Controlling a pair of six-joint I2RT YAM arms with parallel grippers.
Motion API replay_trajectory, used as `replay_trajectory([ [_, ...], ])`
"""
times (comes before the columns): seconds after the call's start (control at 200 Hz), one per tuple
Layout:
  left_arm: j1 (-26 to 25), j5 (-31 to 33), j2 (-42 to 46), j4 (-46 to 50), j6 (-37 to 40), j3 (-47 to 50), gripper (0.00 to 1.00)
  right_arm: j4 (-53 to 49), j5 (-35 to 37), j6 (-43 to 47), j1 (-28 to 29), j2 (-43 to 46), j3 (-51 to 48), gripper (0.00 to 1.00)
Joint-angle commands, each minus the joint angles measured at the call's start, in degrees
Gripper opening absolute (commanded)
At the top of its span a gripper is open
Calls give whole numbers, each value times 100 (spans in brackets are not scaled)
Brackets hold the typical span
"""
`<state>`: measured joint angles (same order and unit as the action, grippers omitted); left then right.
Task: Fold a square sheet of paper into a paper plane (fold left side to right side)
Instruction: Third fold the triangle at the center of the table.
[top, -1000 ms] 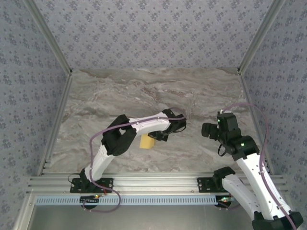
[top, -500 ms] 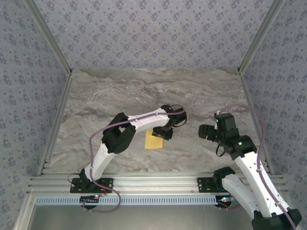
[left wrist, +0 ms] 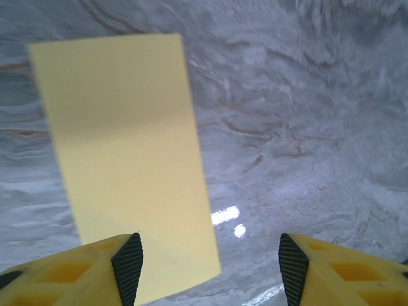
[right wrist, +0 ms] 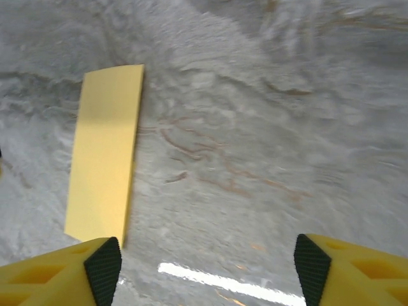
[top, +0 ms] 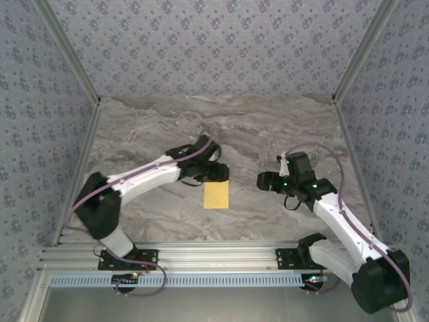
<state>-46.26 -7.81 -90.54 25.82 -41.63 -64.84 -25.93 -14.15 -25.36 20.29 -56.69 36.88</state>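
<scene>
The square sheet of paper (top: 216,195) lies flat on the tabletop (top: 281,127), near the middle. The left tool (top: 216,173) is just at the paper's 12 o'clock. The right tool (top: 263,180) is at its 2 o'clock, farther off.

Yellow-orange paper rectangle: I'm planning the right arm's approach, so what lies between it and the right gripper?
Only bare grey marble tabletop; the top view shows the flat yellow-orange paper and right gripper apart with nothing between.

light: bright, even | glare: streaks on table (right wrist: 210,277) | blur: wrist views
</scene>
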Motion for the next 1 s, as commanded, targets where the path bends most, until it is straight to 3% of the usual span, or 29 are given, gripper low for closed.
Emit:
replay_trajectory([
  [0.0,454,-484,685,-1024,-249,982,62,1247,-494,-437,412,-710,-2,68],
  [0.22,1145,-1232,1408,-1999,-494,2361,63,2216,-426,-542,1064,-2675,827,65],
  [0.435,1219,-1569,1111,-2499,-618,2728,63,2484,-571,-485,1159,-4114,1777,63],
  [0.994,1216,-1838,243,-2697,-645,2522,63,1925,-488,-126,1165,-5313,2408,60],
])
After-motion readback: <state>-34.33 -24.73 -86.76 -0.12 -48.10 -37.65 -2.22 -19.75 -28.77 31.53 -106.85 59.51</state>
